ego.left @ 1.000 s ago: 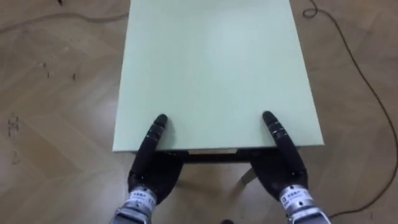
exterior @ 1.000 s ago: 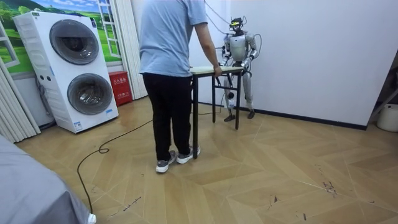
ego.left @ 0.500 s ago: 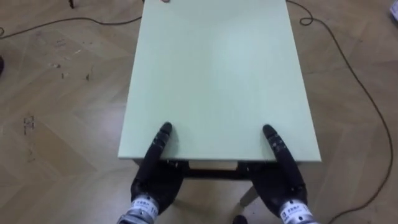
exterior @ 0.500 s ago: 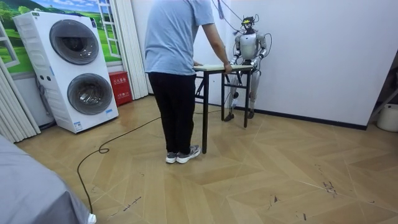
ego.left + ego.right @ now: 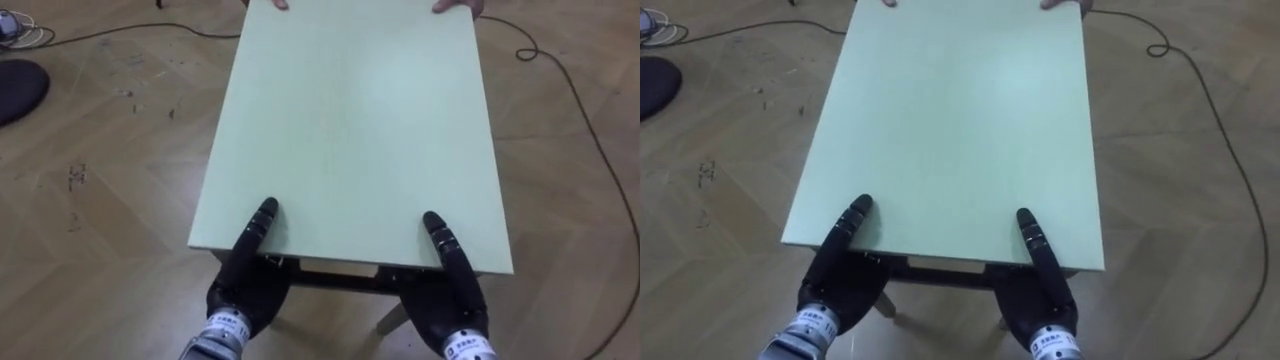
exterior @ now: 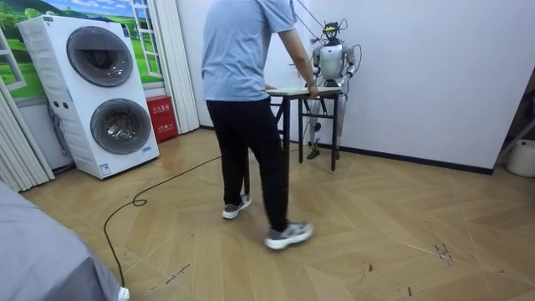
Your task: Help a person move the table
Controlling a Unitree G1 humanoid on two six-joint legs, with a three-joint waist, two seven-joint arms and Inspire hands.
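Pale green tabletop of the table (image 5: 350, 130) fills the eye views, its near edge met by the left hand (image 5: 245, 280) and right hand (image 5: 452, 290). Each lays a dark tip on the top while the rest goes under the edge, so both grip the table. At the far edge the person's hands (image 5: 455, 5) are cut off by the frame. The room view adds the person up to the shoulders, legs apart in a stride, holding that end, with the robot at the other end by the white wall.
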